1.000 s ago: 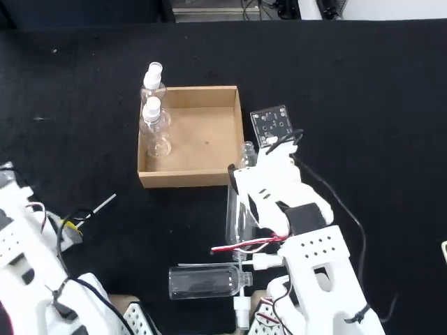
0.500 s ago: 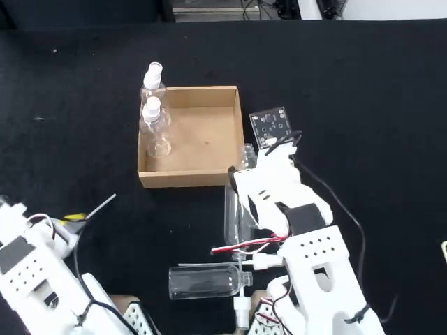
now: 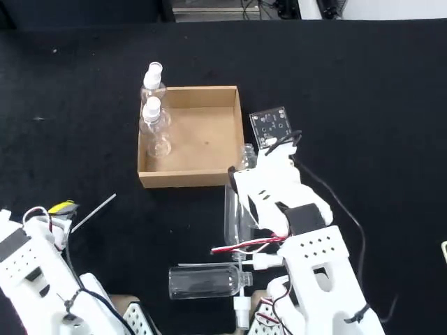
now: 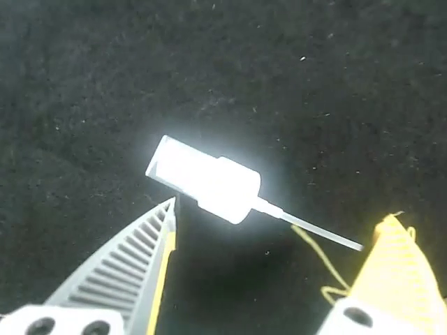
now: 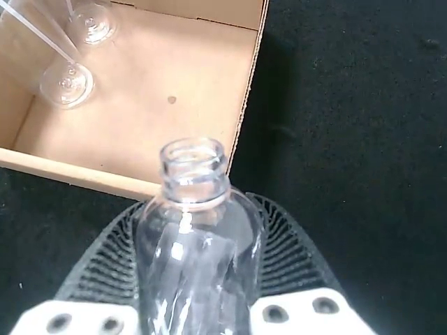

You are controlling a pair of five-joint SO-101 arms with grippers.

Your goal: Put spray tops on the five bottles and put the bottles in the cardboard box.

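The left claw (image 4: pixel 279 213) hangs open above the black worktop (image 4: pixel 335 84), its grey ribbed finger and its yellow-edged finger set wide apart. A white plastic spray top (image 4: pixel 206 185) lies on its side below and between them, touching neither. Its thin dip tube (image 4: pixel 314 232) runs toward the yellow-edged finger. In the high view the tube (image 3: pixel 94 211) pokes out from under the left claw (image 3: pixel 59 213) on the side nearer the box.

The right claw (image 5: pixel 199 202) is closed around an uncapped clear plastic bottle (image 5: pixel 192 230), its dark ribbed fingers pressed to both sides of the body. The bottle is tilted toward the box, its open neck above the fingers. Just ahead of this claw is the brown cardboard box (image 5: pixel 248 84), the held bottle (image 3: pixel 241 202) outside its near corner.

Inside the box (image 3: pixel 188 178), at the far corner from the right claw, stand two clear bottles with white spray tops (image 3: pixel 155 125), side by side. Behind the right claw (image 3: pixel 241 185), next to its arm, a third clear bottle (image 3: pixel 206 281) lies on its side on the worktop.
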